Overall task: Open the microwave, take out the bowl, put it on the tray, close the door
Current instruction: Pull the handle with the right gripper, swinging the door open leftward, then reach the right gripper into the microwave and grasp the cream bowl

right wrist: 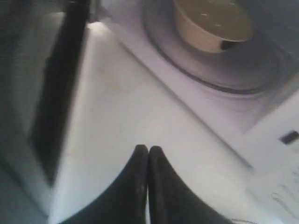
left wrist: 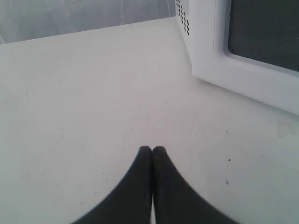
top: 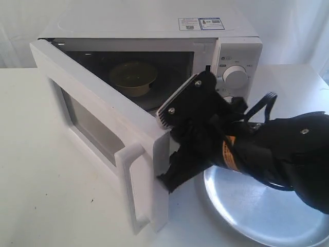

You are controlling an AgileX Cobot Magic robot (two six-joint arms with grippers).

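The white microwave (top: 154, 31) stands at the back with its door (top: 97, 110) swung partly open toward the front left. The cream bowl (top: 132, 77) sits inside on the glass turntable (right wrist: 210, 74); in the right wrist view the bowl (right wrist: 212, 23) lies beyond the fingertips. My right gripper (top: 167, 181) is shut and empty, its tips (right wrist: 148, 148) against the inner face of the door (right wrist: 107, 116) near its free edge. The steel tray (top: 257, 211) lies on the table under the right arm. Over bare table beside the door's outer face (left wrist: 252, 70), my left gripper (left wrist: 152, 148) is shut and empty.
The door's white bar handle (top: 134, 185) juts toward the front. Two dials (top: 235, 76) sit on the microwave's right panel. The right arm's black body (top: 277, 149) and its cable hang over the tray. White table (top: 41, 180) extends to the left.
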